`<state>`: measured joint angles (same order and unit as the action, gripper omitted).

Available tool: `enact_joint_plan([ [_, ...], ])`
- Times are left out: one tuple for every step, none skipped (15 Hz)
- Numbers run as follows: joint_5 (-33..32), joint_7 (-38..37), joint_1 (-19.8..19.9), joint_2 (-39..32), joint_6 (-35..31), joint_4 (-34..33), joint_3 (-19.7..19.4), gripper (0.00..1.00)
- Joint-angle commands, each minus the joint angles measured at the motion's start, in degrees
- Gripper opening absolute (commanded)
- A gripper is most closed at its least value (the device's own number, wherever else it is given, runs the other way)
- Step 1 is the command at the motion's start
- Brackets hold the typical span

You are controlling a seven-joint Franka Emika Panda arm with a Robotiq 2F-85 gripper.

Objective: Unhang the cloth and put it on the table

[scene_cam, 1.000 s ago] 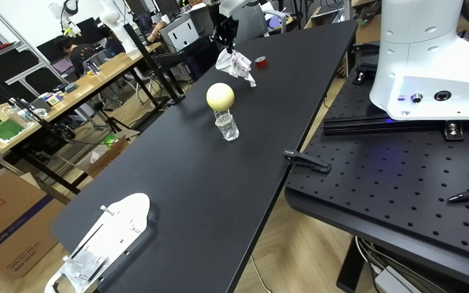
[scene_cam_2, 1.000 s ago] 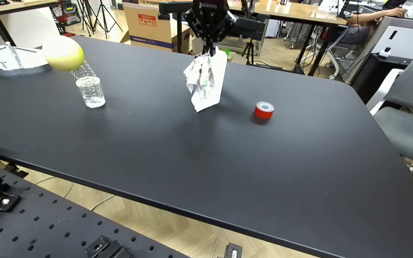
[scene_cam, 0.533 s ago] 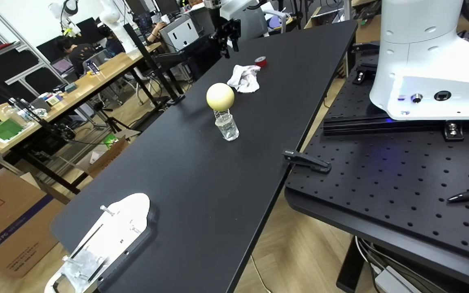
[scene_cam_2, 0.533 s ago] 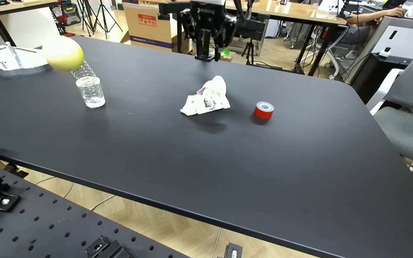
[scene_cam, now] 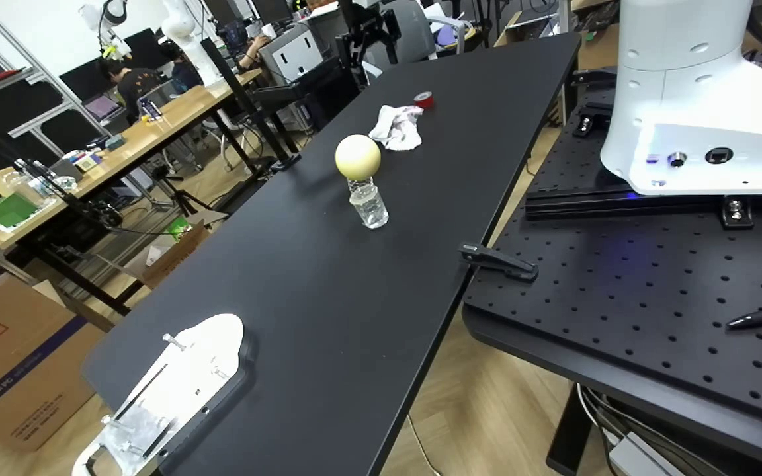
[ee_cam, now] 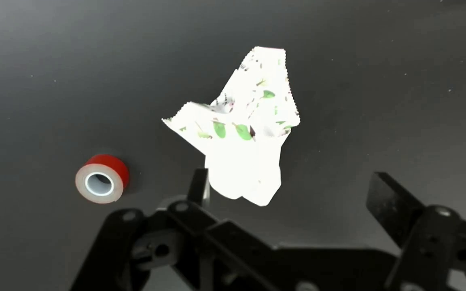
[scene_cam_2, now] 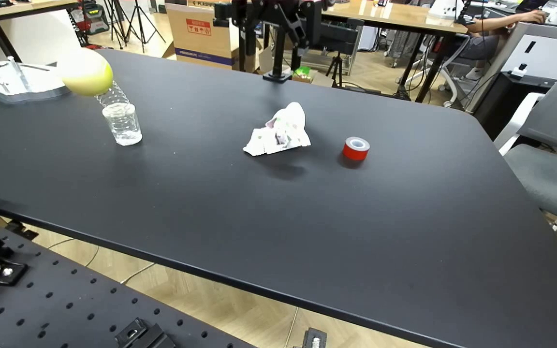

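Cloth is down on the tabletop, crumpled and loose, and my claw has hold of nothing: jaws spread wide, dark surface showing between the tips.

Reading the wrist view with twelve at the top, I see the cloth at about eleven o'clock from the middle of that gap. Its long axis runs near enough twelve to six, with one corner poking out toward nine. My jaws line up nine to three, so that length lies crosswise to the way they close. The nine-o'clock finger overlaps the cloth's edge here, but that's only line of sight: in both exterior views I'm higher up and well apart, the cloth lying below me between five and six o'clock.

A roll of red tape sits off at eight o'clock from the cloth in the wrist view, near it but not touching.

My call: the putting-down looks done, so the next move should be straight up and away, and with no contact it ought to come off clean. If I want another grab to tidy the folds, I'd better slide toward eleven first; going straight down from here, I reckon that finger risks landing on the cloth instead of beside it.
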<state>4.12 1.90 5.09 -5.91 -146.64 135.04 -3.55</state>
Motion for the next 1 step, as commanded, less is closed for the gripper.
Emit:
enact_joint_plan([
  [2.95,0.83,0.74,5.16,3.64,2.58,-0.66,1.0],
])
